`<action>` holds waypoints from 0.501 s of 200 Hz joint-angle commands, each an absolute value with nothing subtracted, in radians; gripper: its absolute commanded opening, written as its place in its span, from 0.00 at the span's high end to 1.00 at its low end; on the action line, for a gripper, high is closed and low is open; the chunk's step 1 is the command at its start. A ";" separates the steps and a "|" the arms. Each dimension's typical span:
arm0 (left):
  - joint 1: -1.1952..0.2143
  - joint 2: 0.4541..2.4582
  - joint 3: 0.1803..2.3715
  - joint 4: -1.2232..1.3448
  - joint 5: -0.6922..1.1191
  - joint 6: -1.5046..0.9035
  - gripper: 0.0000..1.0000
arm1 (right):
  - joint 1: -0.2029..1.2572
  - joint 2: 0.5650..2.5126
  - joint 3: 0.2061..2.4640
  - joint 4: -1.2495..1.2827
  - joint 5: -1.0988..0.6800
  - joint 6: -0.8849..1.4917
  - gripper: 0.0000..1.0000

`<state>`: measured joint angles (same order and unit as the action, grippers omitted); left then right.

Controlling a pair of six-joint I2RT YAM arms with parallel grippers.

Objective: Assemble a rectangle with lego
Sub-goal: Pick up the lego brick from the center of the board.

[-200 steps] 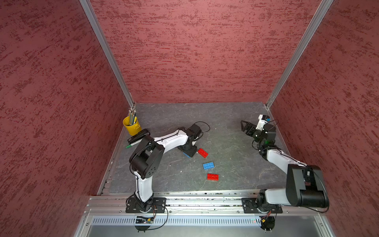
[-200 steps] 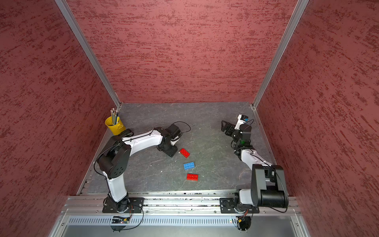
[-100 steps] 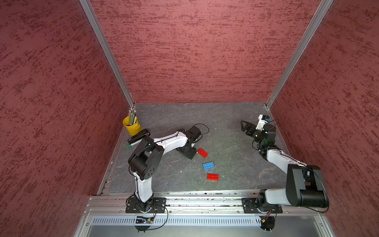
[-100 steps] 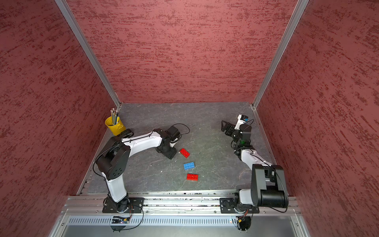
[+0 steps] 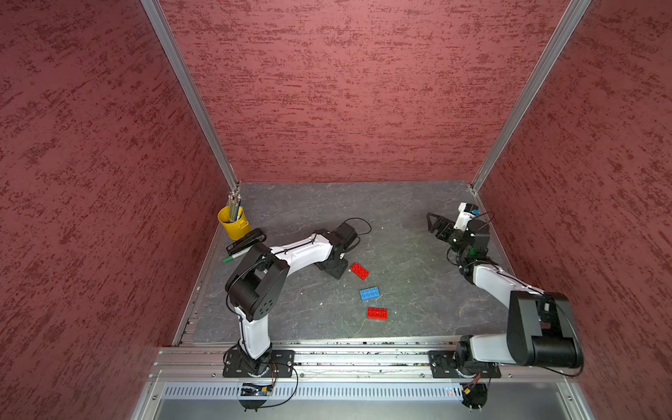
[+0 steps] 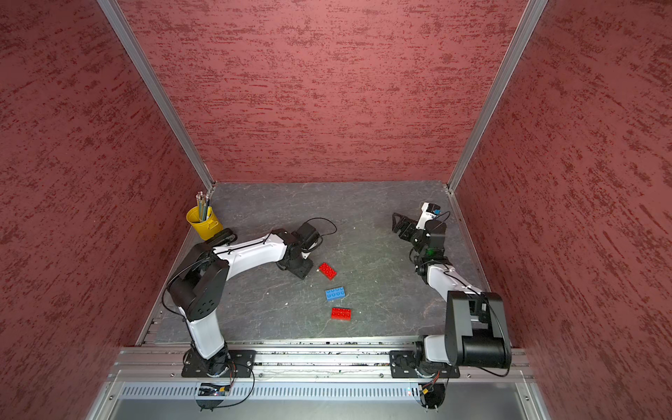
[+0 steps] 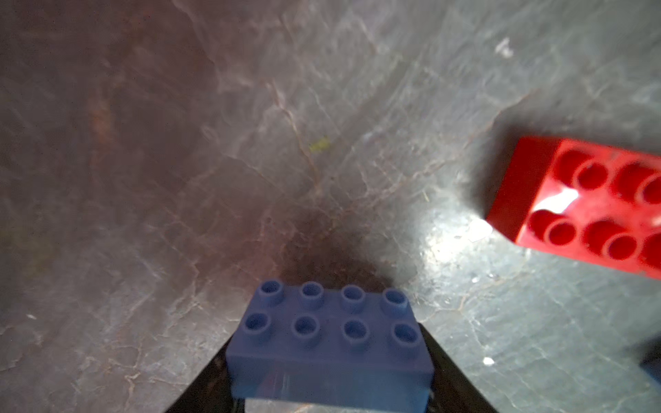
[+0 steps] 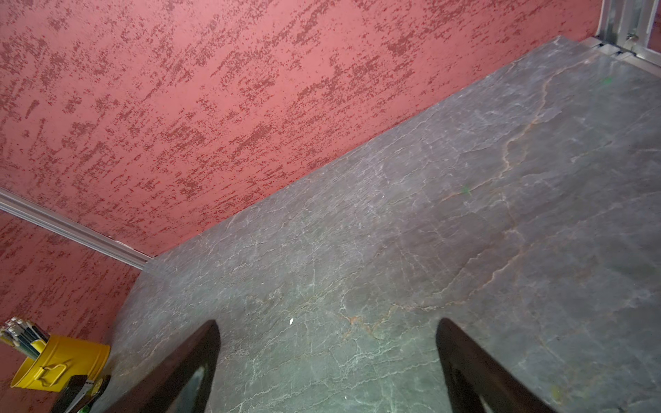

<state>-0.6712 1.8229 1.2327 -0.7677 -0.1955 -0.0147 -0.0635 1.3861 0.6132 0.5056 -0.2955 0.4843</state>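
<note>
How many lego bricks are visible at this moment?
4. Lying loose: far red brick, middle blue brick, near red brick. A second blue brick is clamped in the left gripper, hidden in both top views.

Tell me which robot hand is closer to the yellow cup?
Left. The left gripper sits a short way from the yellow cup; the right gripper is across the table.

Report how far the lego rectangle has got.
Done: nothing joined yet. In hand: the left gripper is shut on the held blue brick. To do: the far red brick, loose blue brick and near red brick lie apart on the table; the right gripper is open and empty.
</note>
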 commanded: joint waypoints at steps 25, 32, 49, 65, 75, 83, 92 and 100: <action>-0.657 1.771 1.313 -0.475 -0.272 -0.039 0.39 | -0.058 1.403 0.613 0.550 -0.349 0.510 0.08; -0.663 1.768 1.307 -0.419 -0.259 -0.029 0.39 | -0.052 1.408 0.617 0.556 -0.370 0.515 0.08; -0.680 1.752 1.267 -0.263 -0.216 0.007 0.39 | -0.033 1.438 0.653 0.545 -0.460 0.523 0.09; -0.693 1.749 1.220 -0.126 -0.168 0.069 0.38 | 0.003 1.492 0.707 0.523 -0.573 0.526 0.09; -0.695 1.759 1.204 -0.066 -0.136 0.100 0.37 | 0.026 1.525 0.737 0.525 -0.658 0.533 0.10; -0.693 1.770 1.199 -0.031 -0.115 0.115 0.36 | 0.044 1.554 0.756 0.535 -0.728 0.550 0.10; -0.691 1.783 1.187 0.006 -0.078 0.134 0.35 | 0.063 1.584 0.774 0.557 -0.798 0.569 0.10; -0.689 1.787 1.168 0.055 -0.035 0.155 0.34 | 0.076 1.609 0.789 0.571 -0.857 0.581 0.11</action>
<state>-0.6933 1.7687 1.2064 -0.1650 -0.1528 0.0673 0.0357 1.5558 0.7403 0.5259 -0.6075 0.5365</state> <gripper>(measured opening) 0.663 0.899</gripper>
